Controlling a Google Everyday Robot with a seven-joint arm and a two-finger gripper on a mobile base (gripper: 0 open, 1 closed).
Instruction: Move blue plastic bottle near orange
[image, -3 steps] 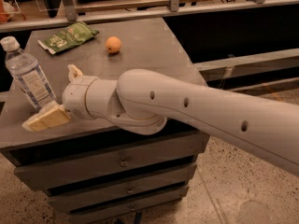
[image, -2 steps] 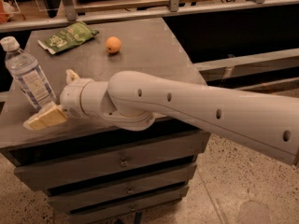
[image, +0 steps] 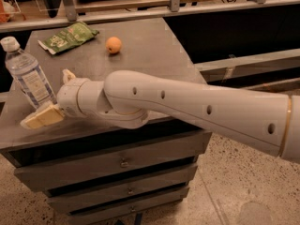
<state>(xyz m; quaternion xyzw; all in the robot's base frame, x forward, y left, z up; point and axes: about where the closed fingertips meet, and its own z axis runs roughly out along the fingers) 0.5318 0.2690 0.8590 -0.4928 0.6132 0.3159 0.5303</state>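
Note:
The blue plastic bottle (image: 27, 73) stands upright near the left edge of the grey cabinet top (image: 150, 55), clear with a white cap. The orange (image: 113, 45) sits apart from it, toward the back middle of the top. My gripper (image: 45, 97) is at the bottle's base and is open. Its near cream finger (image: 40, 117) lies in front of the bottle. The far fingertip (image: 68, 74) shows just right of the bottle. The bottle's lower part sits between the two fingers. My thick white arm reaches in from the right and hides the front of the top.
A flat green snack bag (image: 68, 36) lies at the back left of the top, left of the orange. The cabinet has drawers (image: 122, 163) below. A rail and shelf run behind it. Speckled floor lies to the right.
My arm has slid a little to the left, bringing the wrist closer to the bottle. The bottle, orange and bag have not moved.

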